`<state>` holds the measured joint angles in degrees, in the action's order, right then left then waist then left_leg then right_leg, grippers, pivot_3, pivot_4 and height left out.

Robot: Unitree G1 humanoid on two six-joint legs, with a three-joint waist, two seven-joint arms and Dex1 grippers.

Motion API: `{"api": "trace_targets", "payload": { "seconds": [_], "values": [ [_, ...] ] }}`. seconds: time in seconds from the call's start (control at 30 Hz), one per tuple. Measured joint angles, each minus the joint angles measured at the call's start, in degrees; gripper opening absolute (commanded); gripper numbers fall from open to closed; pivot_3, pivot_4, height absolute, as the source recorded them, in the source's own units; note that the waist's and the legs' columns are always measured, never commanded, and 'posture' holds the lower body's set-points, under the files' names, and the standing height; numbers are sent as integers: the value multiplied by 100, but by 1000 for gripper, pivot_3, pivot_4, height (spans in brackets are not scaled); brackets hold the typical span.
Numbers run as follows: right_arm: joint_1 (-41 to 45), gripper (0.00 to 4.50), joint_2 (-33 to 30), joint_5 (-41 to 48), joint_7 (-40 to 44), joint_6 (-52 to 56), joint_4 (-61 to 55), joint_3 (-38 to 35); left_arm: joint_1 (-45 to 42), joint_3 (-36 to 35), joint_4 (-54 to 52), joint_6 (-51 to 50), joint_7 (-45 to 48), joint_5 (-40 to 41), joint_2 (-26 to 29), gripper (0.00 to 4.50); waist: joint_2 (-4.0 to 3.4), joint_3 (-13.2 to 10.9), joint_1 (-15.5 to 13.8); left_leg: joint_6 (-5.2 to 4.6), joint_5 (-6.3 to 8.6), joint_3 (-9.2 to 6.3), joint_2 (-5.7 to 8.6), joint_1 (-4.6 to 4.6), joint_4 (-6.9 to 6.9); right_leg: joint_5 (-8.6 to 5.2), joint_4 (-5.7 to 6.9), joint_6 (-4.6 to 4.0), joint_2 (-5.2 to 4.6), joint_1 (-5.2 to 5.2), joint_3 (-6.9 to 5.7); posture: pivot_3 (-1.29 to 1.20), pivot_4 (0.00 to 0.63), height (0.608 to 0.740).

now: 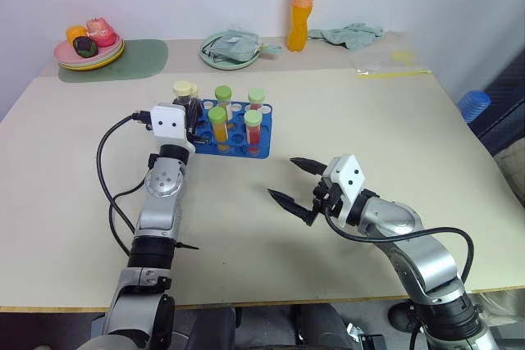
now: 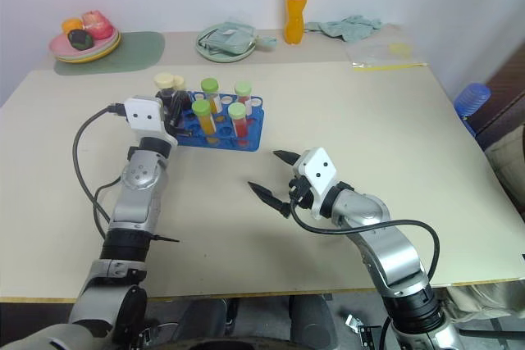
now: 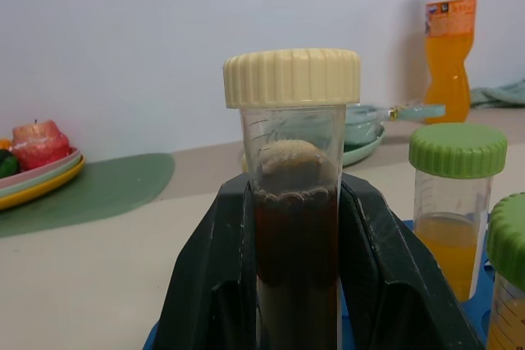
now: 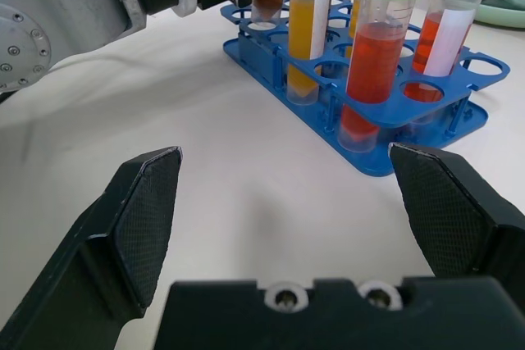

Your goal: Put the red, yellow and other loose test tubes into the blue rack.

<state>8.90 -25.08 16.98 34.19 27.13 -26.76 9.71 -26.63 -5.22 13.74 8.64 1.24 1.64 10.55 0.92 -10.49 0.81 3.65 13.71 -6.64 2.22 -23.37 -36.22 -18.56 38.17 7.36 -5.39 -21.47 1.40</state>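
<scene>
The blue rack (image 1: pixel 235 143) stands mid-table, left of centre. In it stand a yellow-orange tube with a green cap (image 1: pixel 217 127), a red tube with a pale green cap (image 4: pixel 374 55), and two more green-capped tubes behind them. My left gripper (image 1: pixel 191 114) is shut on the dark maroon tube with a cream cap (image 3: pixel 291 78) at the rack's left end. The tube is upright, and its lower end reaches a corner hole (image 4: pixel 262 24). My right gripper (image 1: pixel 283 178) hovers open and empty over the table, in front of the rack and to its right.
Along the back stand a tall orange drink bottle (image 1: pixel 302 6), a plate of toy fruit (image 1: pixel 89 48) on a green mat (image 1: pixel 135 59), a pale green dish (image 1: pixel 231 47), a teal cloth (image 1: pixel 351 34) and a plastic bag (image 1: pixel 392 63). A blue object (image 1: pixel 474 104) lies past the right edge.
</scene>
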Motion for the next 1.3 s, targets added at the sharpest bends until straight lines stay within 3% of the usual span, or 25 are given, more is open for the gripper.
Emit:
{"api": "trace_targets", "payload": {
  "seconds": [0.7, 1.3],
  "values": [
    [34, 4500, -1, 6, -12, 26, -1, 0, -14, -43, 183, 196, 204, 119, -138, 850, -2, 6, -4, 0, 0, 0, 0, 6, -1, 0, 0, 0, 0, 7, 0, 0, 150, 740],
    [33, 4500, -19, 17, -5, 73, -6, -10, 4, -1, 168, 153, -166, -360, -94, 850, -6, 11, 3, 0, 0, 0, 0, 9, 0, 0, 0, 0, 1, 8, 0, 0, 150, 740]
  ]
}}
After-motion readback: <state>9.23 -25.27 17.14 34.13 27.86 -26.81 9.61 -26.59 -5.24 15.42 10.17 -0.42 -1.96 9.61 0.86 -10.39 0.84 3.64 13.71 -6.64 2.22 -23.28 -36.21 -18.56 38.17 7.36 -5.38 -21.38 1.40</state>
